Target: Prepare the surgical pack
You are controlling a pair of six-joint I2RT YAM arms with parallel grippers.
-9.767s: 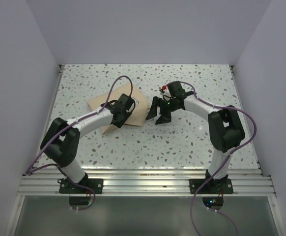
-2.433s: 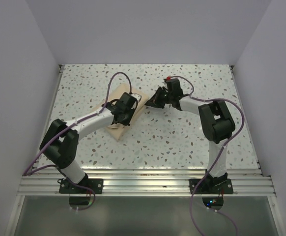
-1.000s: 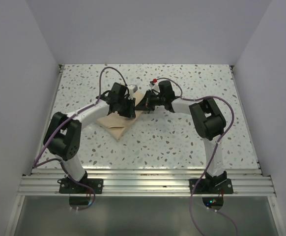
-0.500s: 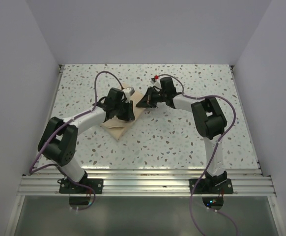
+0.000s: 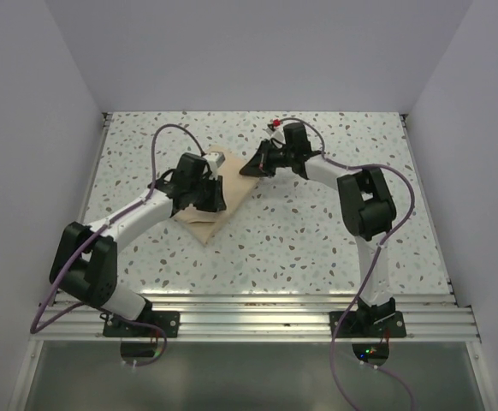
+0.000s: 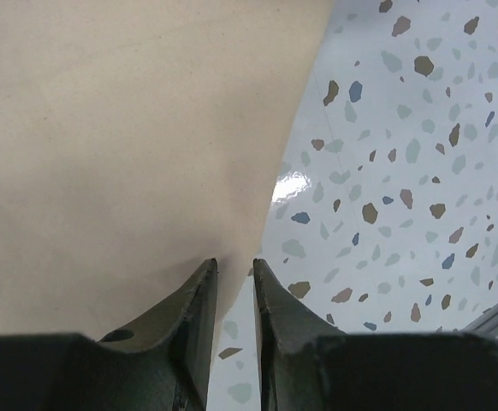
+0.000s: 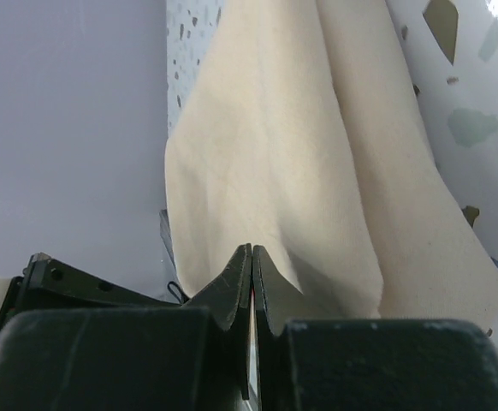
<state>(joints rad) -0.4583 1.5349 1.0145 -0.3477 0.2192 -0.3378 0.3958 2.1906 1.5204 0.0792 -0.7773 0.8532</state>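
Observation:
The tan sheet [image 5: 203, 220] of the surgical pack lies folded left of centre. My right gripper [image 5: 251, 165] is at the sheet's right corner, shut on it. In the right wrist view the sheet [image 7: 275, 145] rises in folds straight from the closed gripper [image 7: 251, 248]. My left gripper [image 5: 210, 195] hovers low over the sheet. In the left wrist view this gripper [image 6: 234, 261] is open by a narrow gap, with the sheet [image 6: 121, 145] and its edge just beyond the tips. Scissors, gauze and packets are hidden.
The speckled table [image 5: 317, 231] stretches right and forward of the sheet. Grey walls close in the back and both sides. A metal rail [image 5: 249, 321] runs along the near edge by the arm bases.
My right gripper has drawn the sheet's corner toward the back. The left gripper has turned above the sheet, its elbow swinging outward.

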